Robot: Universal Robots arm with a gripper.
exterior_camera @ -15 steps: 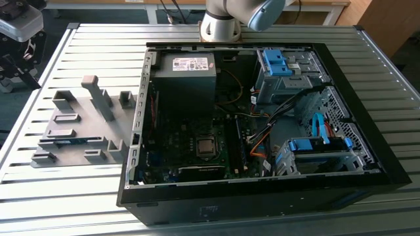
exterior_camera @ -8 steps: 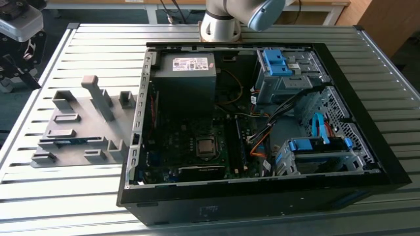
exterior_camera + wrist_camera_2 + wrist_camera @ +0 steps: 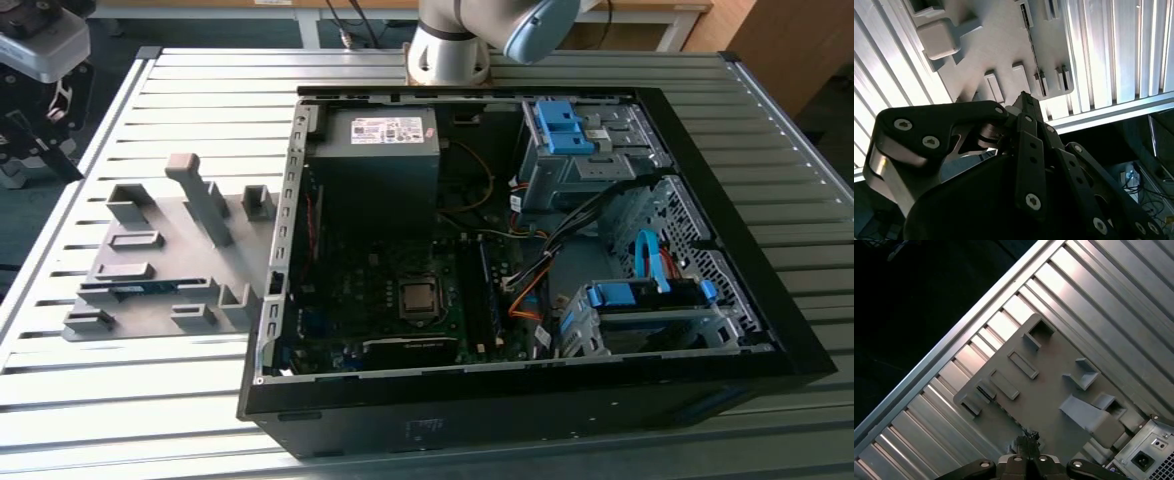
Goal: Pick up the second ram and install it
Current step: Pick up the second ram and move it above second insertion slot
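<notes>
Approach step: your gripper [image 3: 1027, 436], jaws closed on nothing, hangs over the grey fixture [image 3: 1051, 382] holding the second ram [image 3: 131, 290]; pickup calls for opening them astride the board.

grey fixture [image 3: 1049, 390], slatted table [image 3: 1104, 295], gripper [image 3: 1028, 436] apparently closed
</notes>
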